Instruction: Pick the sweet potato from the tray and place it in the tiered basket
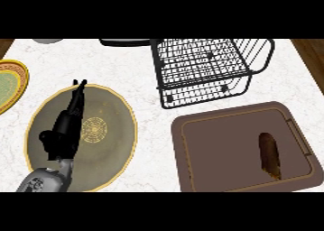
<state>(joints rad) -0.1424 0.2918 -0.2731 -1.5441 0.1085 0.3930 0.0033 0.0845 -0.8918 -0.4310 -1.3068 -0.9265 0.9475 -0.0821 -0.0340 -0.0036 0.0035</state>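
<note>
- Tabletop (147, 113): marble, and it carries everything. The bare strip between the tray and the basket is your transfer lane.
- Tray (217, 153): brown, at lower right, with a raised rim all round. Lift clear of that rim before you travel sideways.
- Basket (204, 67): black wire, at upper middle-right, just past the tray's far edge and not touching it. Aim for the middle of the wire floor, not the rim wires.
- Plate (111, 135): the big olive one with a gold rim, left of the tray. A second plate (4, 85) is cut off by the left edge. Neither is in the task, so keep off both.
- Left hand (61, 131): over the big plate, fingers straight and pointing away, holding nothing. It is well apart from the tray.
- Right hand: not in view, so I can't tell its state. I'd use it anyway, since the tray is on its side.
- Sweet potato (269, 153): lying in the tray's right half, near the right rim, with its long axis running near to far. Nothing touches it, so the pick hasn't started.
- Step in hand, as I read it, is the reach. Come down from above and close across the short width at mid-length so it doesn't tip. There is little room on the rim side, so watch that your fingers don't catch the wall.
</note>
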